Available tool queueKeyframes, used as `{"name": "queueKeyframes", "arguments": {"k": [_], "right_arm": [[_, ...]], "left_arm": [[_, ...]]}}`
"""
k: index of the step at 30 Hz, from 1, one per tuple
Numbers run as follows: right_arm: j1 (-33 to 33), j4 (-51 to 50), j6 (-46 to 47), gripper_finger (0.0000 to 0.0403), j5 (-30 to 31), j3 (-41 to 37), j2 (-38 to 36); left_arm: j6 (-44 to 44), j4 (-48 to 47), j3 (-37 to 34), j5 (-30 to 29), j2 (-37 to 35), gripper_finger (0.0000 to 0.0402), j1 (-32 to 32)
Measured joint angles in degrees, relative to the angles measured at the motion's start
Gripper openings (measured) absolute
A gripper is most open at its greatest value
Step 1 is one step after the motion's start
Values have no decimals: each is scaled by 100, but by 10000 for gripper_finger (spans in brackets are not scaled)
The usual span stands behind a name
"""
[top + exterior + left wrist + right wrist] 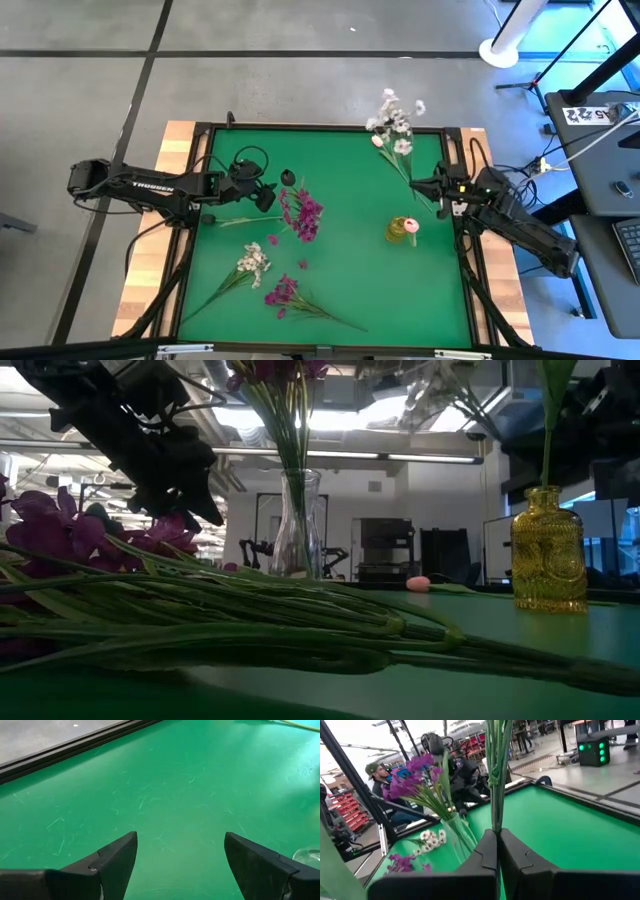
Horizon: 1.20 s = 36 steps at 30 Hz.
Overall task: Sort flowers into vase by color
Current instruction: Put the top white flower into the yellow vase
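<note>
Right gripper (497, 851) pinching white flower spray's stems (496, 775), blossoms (393, 120) beyond table edge

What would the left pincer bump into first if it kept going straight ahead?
Probably just the green mat. The left pincer is open and empty; a clear vase sits off to one side.

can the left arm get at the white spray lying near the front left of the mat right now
Probably yes: the left gripper is open and empty, and the white spray lies apart from the purple ones with bare mat around it.
</note>
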Motion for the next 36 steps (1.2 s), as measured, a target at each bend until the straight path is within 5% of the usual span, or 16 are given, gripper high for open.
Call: {"name": "queueKeyframes", "arguments": {"k": [11,28,36], "right_arm": [[490,2418,147,0,177,-775,-2],[4267,2500,-1602,0,4431,-824,0],[5633,2290,-1668,0,5887,-826,4]], "left_arm": [[-4,-2,0,2,0,292,0],[-114,-2,0,4,0,292,0],[-114,-2,0,5,2,292,2]]}}
